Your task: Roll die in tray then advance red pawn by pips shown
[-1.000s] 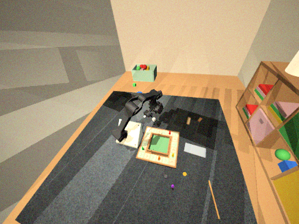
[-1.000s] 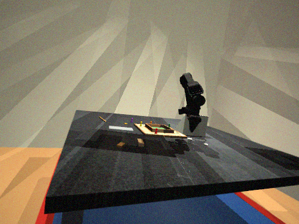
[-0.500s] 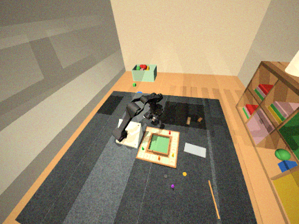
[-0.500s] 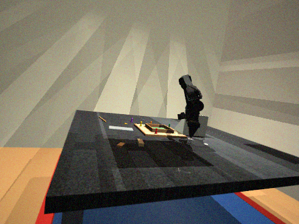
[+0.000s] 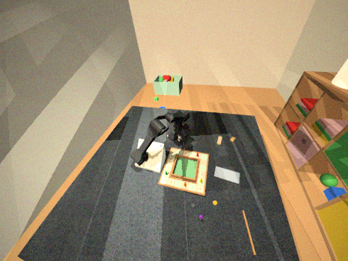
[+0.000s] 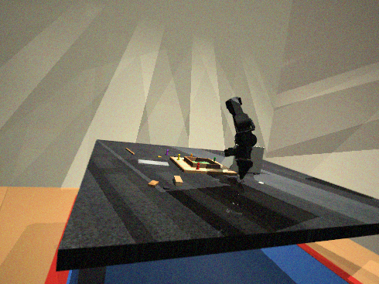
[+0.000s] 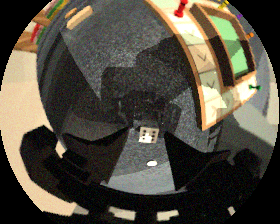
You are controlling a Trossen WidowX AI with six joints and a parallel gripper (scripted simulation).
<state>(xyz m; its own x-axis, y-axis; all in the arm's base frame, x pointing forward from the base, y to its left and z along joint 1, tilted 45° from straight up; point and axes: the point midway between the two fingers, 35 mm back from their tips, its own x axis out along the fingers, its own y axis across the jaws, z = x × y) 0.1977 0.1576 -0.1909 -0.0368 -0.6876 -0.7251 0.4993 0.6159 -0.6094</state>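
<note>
small white die (image 7: 148,135) w/ dark pips on dark mat, end effector (image 7: 145,160) half open, empty, right above it.

Against the far wall sits a pale green bin (image 5: 167,87) with red, green and orange pieces piled inside, and a small green cube (image 5: 155,98) lies on the wood floor just in front of it. To the right stands a wooden shelf unit (image 5: 308,75) holding red, pink and green items, with a green ball (image 5: 329,179) and a blue block (image 5: 334,193) lower down. On the dark table lie a white card (image 5: 226,174), a thin wooden stick (image 5: 248,232), two small tan blocks (image 5: 219,140), a yellow bead (image 5: 214,203) and a purple bead (image 5: 201,217).
</note>
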